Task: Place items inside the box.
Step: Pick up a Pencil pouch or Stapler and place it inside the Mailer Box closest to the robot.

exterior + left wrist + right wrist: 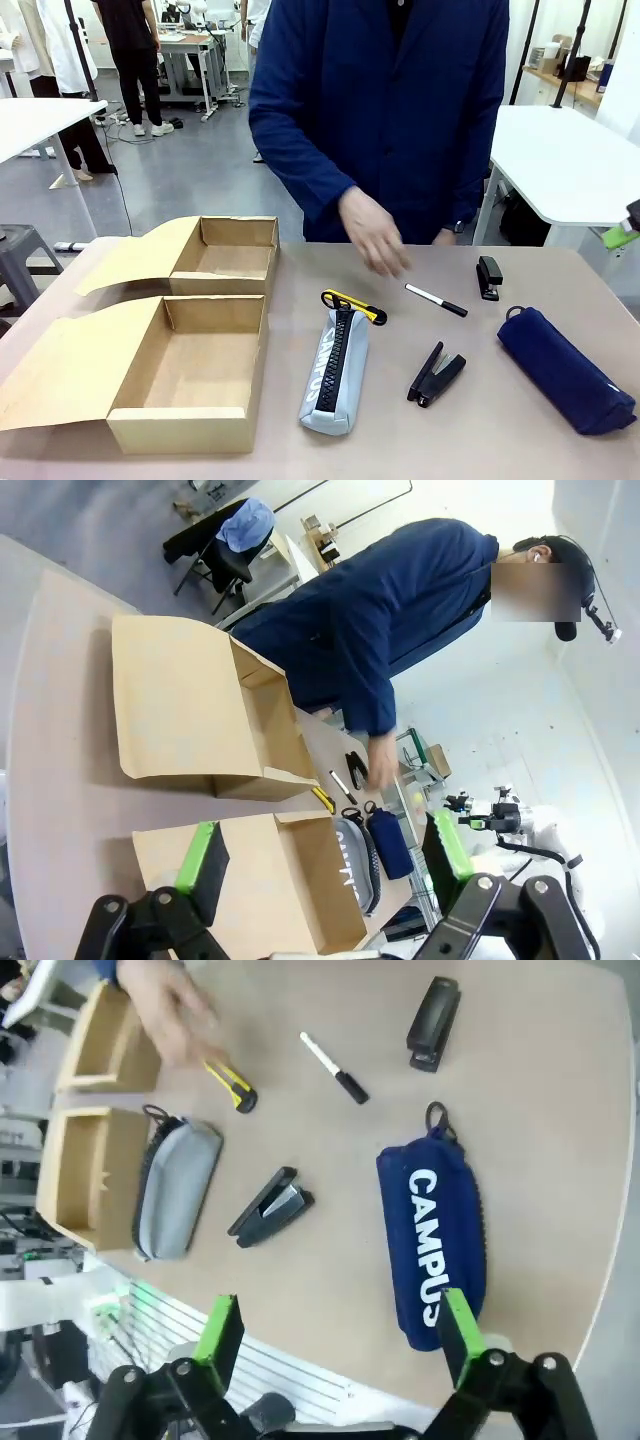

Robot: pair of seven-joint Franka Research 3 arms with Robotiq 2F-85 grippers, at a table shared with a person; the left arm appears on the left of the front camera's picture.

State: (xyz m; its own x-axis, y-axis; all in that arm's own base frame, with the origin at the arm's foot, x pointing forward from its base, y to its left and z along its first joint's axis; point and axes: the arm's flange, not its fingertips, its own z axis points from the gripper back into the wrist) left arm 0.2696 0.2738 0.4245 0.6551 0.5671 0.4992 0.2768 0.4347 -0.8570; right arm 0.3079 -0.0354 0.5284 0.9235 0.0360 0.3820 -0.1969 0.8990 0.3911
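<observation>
Front: grey pouch (335, 375) is lying lengthwise just beside near box (180, 430), person's hand (372, 238) hovering near pen (436, 299)
L wrist: left end effector (325, 865) is hanging spread, box under it, pouch just beyond
R wrist: right end effector (340, 1335) is hanging spread, pouch sitting ahead-left, axis approx along fingers; L arm prob nearer

On your left end effector (323, 868) you see a black frame with round bolt heads at the joints. Its two fingers (212, 875) are faced with bright green pads (195, 852). Your right end effector (340, 1338) has the same build, black links and green-faced fingers. The person (390, 110) at the far side wears a dark blue work coat (420, 80), and its long sleeve (295, 160) runs down to the wrist.
</observation>
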